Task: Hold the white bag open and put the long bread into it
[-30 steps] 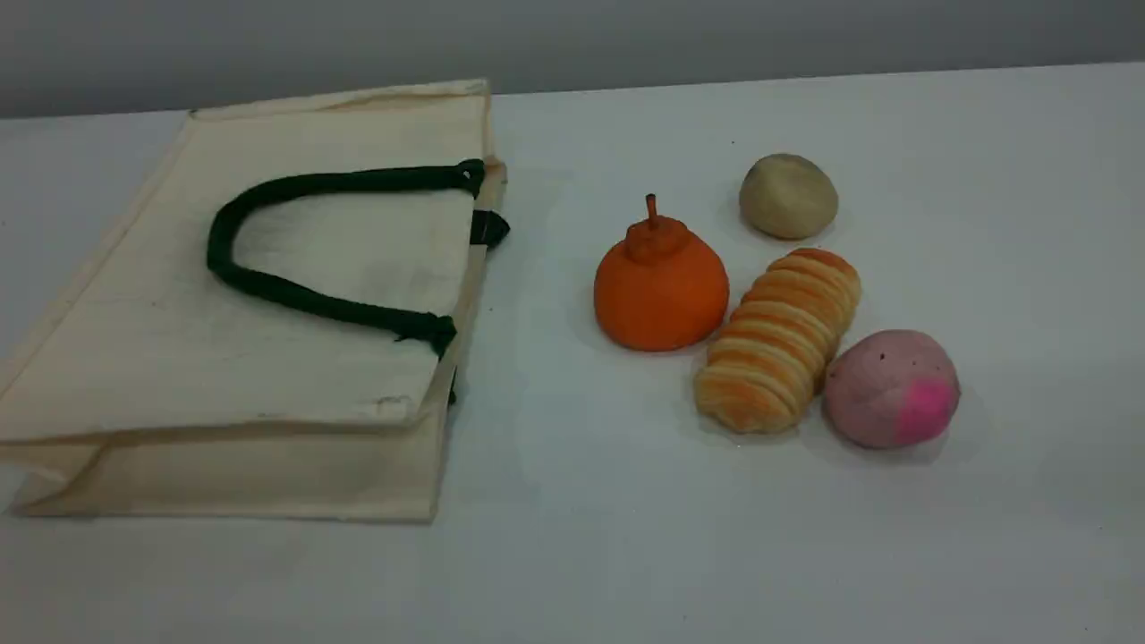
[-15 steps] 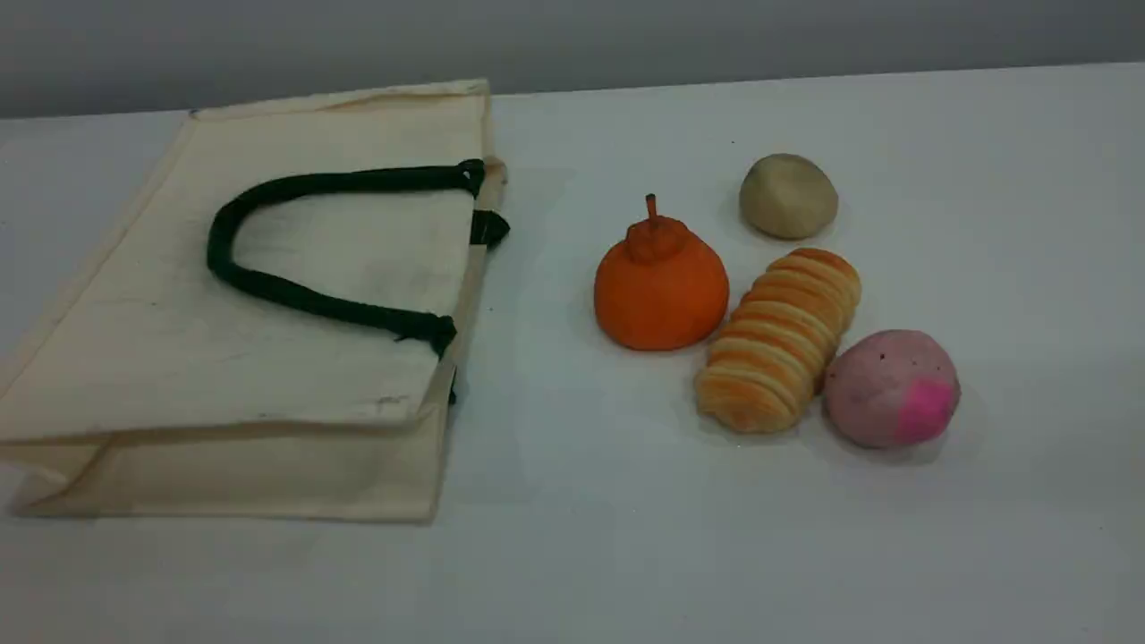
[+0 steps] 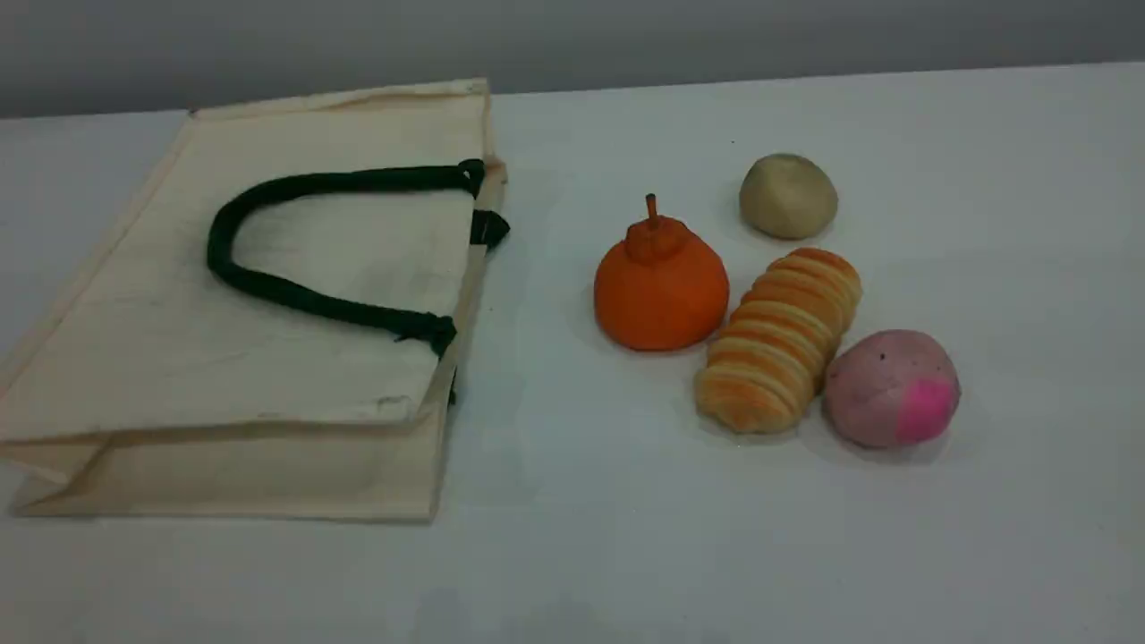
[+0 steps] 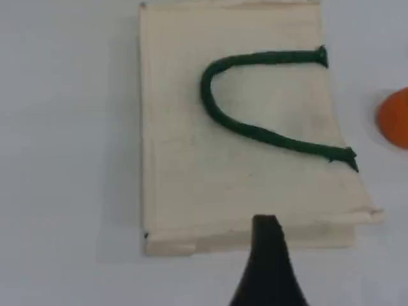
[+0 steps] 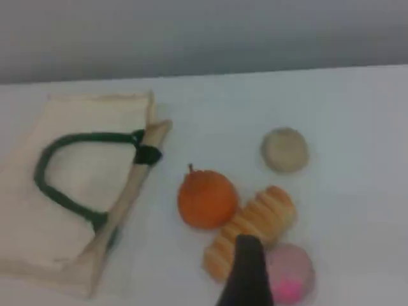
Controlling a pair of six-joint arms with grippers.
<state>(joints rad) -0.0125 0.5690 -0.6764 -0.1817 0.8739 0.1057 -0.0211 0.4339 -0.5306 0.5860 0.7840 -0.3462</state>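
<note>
The white bag [image 3: 268, 295] lies flat and closed at the table's left, its dark green handle [image 3: 268, 288] curved on top and its mouth facing right. The long bread [image 3: 778, 340] lies to the right, touching an orange pumpkin-shaped piece [image 3: 660, 288] and a pink ball [image 3: 891, 387]. Neither arm shows in the scene view. In the left wrist view one dark fingertip [image 4: 266, 224] hovers over the bag's [image 4: 236, 140] near edge. The right wrist view has its dark fingertip [image 5: 247, 248] above the long bread [image 5: 252, 233]. Neither gripper holds anything.
A round beige bun [image 3: 788, 195] sits behind the long bread. The white table [image 3: 581, 537] runs back to a grey wall. Bare surface separates the bag's mouth from the foods.
</note>
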